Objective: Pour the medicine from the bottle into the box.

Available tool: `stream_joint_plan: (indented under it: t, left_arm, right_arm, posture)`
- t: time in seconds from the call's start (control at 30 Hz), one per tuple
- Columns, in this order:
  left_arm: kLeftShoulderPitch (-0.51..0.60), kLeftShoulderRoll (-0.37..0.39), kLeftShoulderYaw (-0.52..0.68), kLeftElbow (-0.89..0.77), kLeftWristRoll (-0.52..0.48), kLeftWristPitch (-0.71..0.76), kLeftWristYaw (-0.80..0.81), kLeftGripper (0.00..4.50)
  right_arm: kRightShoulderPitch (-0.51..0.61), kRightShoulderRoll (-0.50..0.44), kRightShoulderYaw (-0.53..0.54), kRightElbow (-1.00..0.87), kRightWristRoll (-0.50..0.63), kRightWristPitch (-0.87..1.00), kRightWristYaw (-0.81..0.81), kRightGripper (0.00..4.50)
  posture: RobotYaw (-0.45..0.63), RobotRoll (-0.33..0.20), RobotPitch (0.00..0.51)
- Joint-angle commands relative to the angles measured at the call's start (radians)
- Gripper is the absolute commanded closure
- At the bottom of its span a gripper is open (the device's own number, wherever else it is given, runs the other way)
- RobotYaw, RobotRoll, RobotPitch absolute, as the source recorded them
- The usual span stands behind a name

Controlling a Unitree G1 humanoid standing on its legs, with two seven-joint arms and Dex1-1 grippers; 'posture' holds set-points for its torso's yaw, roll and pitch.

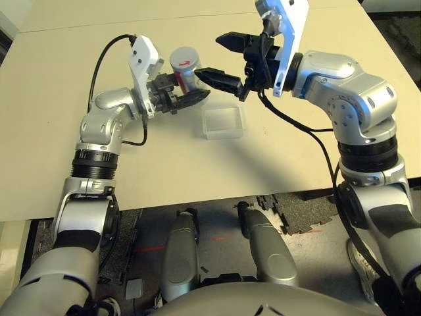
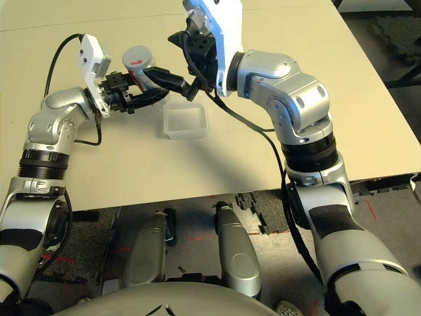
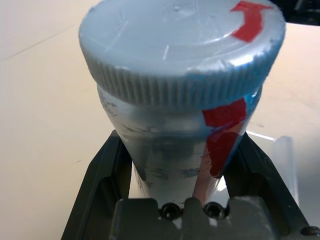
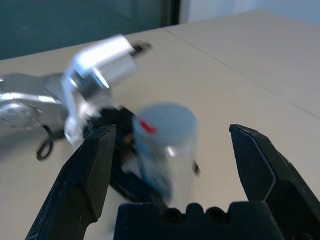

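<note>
careful, your left gripper (image 1: 186, 99) is clamped on the body of the 1 bottle (image 1: 183, 66), held upright above the table (image 1: 79, 164) just beside the 1 box (image 1: 222, 122), grey cap (image 3: 180, 40) on. your right gripper (image 4: 172, 165) stands wide apart and empty near that cap; a skewed bite could twist the bottle loose. i can't see any medicine.

Bare table (image 1: 131, 171) surrounds the box (image 1: 222, 122).
</note>
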Motion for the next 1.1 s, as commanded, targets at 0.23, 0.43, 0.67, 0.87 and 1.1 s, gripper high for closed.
stream_joint_plan:
  t: [0.23,0.43,0.67,0.87,1.1]
  left_arm:
    - [-0.036,-0.021,-0.033,-0.004,0.020,0.012,-0.012,1.74]
    - [-0.035,-0.022,-0.041,-0.015,0.029,0.011,-0.020,1.74]
    - [-0.023,-0.020,-0.042,-0.027,0.040,0.007,-0.022,1.74]
    - [-0.020,-0.018,-0.039,-0.034,0.044,0.009,-0.024,1.74]
    - [-0.012,-0.016,-0.038,-0.045,0.045,0.012,-0.027,1.74]
  right_arm:
    - [-0.001,0.006,0.044,-0.005,-0.045,0.016,0.007,0.00]
    - [0.008,0.021,0.044,0.002,-0.070,0.016,-0.002,0.00]
    - [0.017,0.037,0.033,0.005,-0.070,0.033,-0.011,0.00]
    - [0.025,0.041,0.032,0.003,-0.072,0.049,-0.009,1.33]
    - [0.026,0.045,0.025,0.004,-0.073,0.046,-0.013,1.92]
  posture:
    - [-0.03,0.000,0.211]
    - [-0.03,0.000,0.211]
    - [-0.02,0.000,0.210]
    - [-0.01,0.000,0.210]
    - [-0.01,0.000,0.213]
